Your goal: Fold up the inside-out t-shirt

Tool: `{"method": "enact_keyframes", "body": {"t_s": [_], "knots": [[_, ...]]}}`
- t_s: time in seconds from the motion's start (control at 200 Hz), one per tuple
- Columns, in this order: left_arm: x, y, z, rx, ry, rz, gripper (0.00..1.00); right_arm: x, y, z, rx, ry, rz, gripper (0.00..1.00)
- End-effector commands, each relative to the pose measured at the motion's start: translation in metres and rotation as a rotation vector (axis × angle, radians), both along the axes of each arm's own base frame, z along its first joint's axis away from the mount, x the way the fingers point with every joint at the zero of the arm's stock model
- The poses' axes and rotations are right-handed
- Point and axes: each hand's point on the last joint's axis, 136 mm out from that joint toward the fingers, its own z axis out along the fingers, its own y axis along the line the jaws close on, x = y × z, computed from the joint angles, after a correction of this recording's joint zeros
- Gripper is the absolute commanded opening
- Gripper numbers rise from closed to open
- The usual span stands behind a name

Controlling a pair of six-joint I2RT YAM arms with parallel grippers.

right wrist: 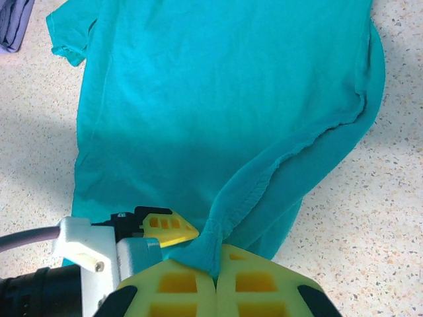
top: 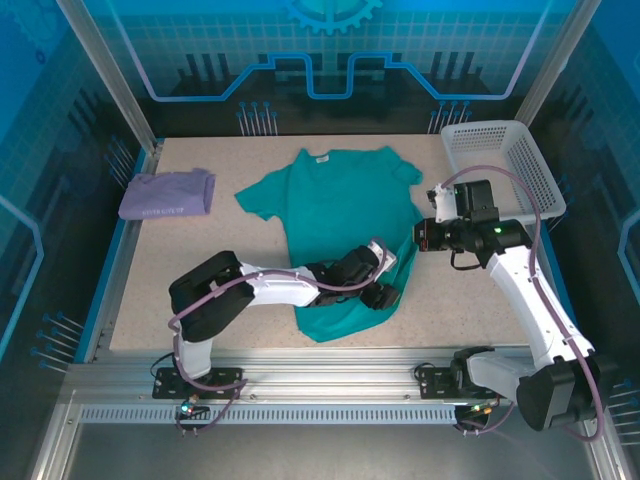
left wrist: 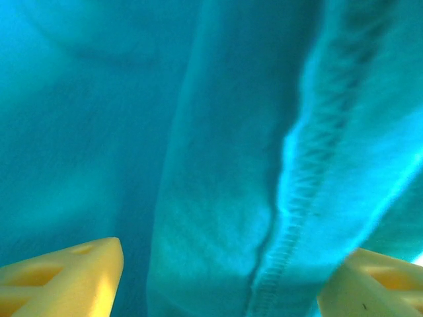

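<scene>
**White-and-black arms, yellow claws**

The left arm [top: 280, 288] and the right arm [top: 530, 290] are built of white links joined by black housings. Lavender cables [top: 176, 335] are looped along both. The left claw [left wrist: 211, 284] and the right claw [right wrist: 217, 281] are fitted with yellow, cut-out fingers [left wrist: 59, 277]. A green light [top: 497, 229], possibly an indicator, is seen on the right wrist.

Folded lavender garment [top: 167, 194] lies left, white basket [top: 530, 165] right.

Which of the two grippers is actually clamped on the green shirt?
The right gripper: it is pinched shut on the edge of the t-shirt, while the left gripper stands open over the cloth.
</scene>
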Motion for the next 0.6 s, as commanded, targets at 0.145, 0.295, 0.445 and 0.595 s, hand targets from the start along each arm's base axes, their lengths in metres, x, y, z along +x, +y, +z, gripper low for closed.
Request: {"method": "enact_keyframes", "body": {"t_s": [0.145,0.295,0.445,0.595], "knots": [[0.013,0.007,-0.006,0.003,-0.058,0.056,0.46,0.001,-0.01,0.014,-0.006,-0.029,-0.033,0.0],[0.02,0.013,0.009,-0.086,-0.048,0.095,0.18,0.005,-0.032,0.003,-0.081,0.001,-0.118,0.0],[0.018,0.015,0.05,-0.231,0.002,0.082,0.0,0.017,-0.056,0.001,-0.129,-0.004,-0.236,0.15],[0.022,0.027,0.102,-0.349,0.063,0.092,0.0,0.012,-0.012,0.012,-0.103,-0.103,-0.061,0.58]]}}
